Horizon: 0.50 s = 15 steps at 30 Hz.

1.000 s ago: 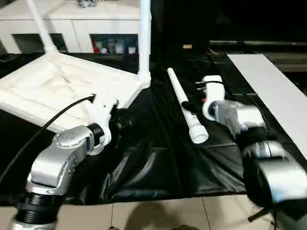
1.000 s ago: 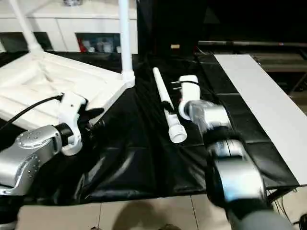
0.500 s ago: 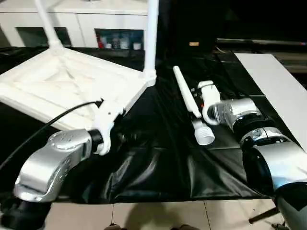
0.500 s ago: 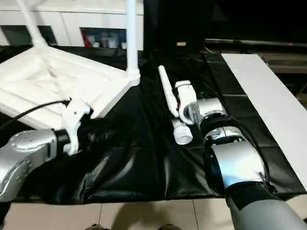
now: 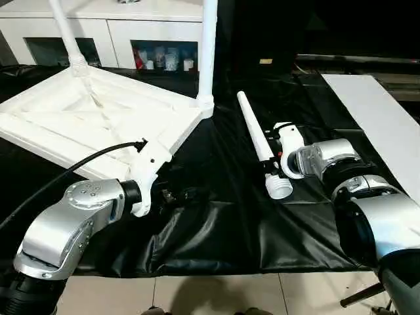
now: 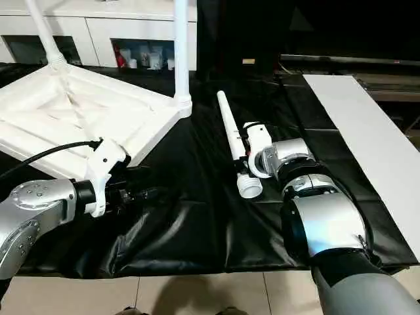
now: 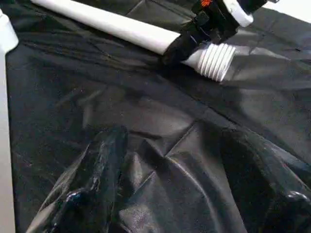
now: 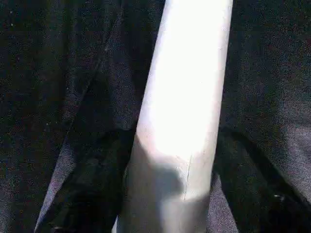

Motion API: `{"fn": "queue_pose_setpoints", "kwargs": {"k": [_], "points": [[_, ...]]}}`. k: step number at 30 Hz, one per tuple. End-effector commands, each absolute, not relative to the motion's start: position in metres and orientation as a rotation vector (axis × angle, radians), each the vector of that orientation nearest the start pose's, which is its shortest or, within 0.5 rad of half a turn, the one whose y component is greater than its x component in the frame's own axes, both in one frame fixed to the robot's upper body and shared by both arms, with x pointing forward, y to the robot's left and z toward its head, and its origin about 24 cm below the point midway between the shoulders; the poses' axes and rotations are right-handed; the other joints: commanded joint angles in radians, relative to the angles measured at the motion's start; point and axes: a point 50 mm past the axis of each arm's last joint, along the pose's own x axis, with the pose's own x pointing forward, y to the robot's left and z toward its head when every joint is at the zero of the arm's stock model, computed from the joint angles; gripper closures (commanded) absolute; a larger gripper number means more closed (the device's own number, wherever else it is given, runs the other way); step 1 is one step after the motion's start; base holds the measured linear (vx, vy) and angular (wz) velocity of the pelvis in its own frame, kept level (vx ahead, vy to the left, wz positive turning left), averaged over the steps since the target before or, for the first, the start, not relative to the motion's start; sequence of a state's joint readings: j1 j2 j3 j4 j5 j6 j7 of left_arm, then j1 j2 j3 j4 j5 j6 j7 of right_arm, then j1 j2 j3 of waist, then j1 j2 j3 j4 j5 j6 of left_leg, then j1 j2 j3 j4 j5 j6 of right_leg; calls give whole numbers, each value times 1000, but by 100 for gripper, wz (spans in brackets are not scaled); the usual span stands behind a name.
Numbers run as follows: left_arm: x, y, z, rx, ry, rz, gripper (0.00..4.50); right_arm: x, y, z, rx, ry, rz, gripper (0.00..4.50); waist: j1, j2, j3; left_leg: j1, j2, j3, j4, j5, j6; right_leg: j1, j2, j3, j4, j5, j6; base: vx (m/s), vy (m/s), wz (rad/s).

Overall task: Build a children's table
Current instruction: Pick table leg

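The white tabletop (image 5: 98, 118) lies upside down at the left, ribbed side up. Two white legs (image 5: 209, 46) (image 5: 65, 33) stand upright in its far corner sockets. A loose tapered leg (image 5: 252, 128) lies on the black cloth at centre, its threaded end (image 5: 280, 189) toward me. My right gripper (image 5: 270, 161) is shut on this leg just behind the threads, one black finger (image 7: 187, 41) on each side. My left gripper (image 5: 180, 194) hovers low over the cloth beside the tabletop's near corner, open with nothing between its fingers.
A flat white board (image 5: 380, 125) lies along the right side of the black cloth (image 5: 216, 230). A white cabinet with glass doors (image 5: 131, 26) stands at the back. A black cable (image 5: 65, 174) runs from my left wrist across the tabletop's edge. Floor tiles (image 5: 216, 295) show in front.
My right gripper has slid in over the loose leg near its threaded end and its fingers have closed onto it. The camera has tilted. My left gripper stays by the tabletop's corner.
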<state>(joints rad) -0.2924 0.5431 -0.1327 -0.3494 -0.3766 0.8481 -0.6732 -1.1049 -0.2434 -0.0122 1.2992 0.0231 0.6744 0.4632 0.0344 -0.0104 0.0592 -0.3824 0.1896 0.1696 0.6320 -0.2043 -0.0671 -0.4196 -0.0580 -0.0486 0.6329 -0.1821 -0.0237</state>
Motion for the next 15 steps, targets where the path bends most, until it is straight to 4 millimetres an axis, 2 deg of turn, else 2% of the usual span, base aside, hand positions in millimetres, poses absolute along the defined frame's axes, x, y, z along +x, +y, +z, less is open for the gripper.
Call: {"fn": "queue_pose_setpoints", "kwargs": {"k": [1, 2, 8, 12, 13, 15], "points": [[263, 145, 122, 192, 369, -911, 115, 377, -161, 66, -13, 924, 330, 203, 1, 8, -68, 12, 30, -2, -76, -144, -25, 57, -66, 42, -61, -159, -241, 0, 0, 0], [264, 146, 122, 195, 365, -907, 115, 376, -161, 63, -4, 927, 324, 214, 2, 12, -68, 13, 30, -3, -76, -145, -26, 57, -67, 41, -61, -158, -241, 0, 0, 0], [265, 145, 122, 202, 358, -897, 115, 376, -167, 59, 62, 898, 278, 249, 2, 8, -66, 16, 30, -3, -78, -164, -31, 56, -66, 41, -64, -175, -237, 0, 0, 0], [271, 146, 121, 200, 313, -828, 115, 378, -173, 63, 164, 825, 283, 255, 3, 13, -67, 14, 30, -3, -78, -172, -33, 58, -65, 41, -66, -175, -227, 0, 0, 0], [274, 146, 122, 202, 295, -799, 115, 380, -174, 65, 178, 782, 291, 256, 4, 7, -69, 13, 30, -3, -77, -158, -25, 61, -65, 40, -66, -162, -223, 0, 0, 0], [278, 146, 125, 192, 261, -764, 115, 384, -177, 72, 200, 681, 307, 257, 5, 6, -70, 11, 28, -1, -76, -149, -19, 62, -66, 41, -66, -157, -222, 0, 0, 0]]}}
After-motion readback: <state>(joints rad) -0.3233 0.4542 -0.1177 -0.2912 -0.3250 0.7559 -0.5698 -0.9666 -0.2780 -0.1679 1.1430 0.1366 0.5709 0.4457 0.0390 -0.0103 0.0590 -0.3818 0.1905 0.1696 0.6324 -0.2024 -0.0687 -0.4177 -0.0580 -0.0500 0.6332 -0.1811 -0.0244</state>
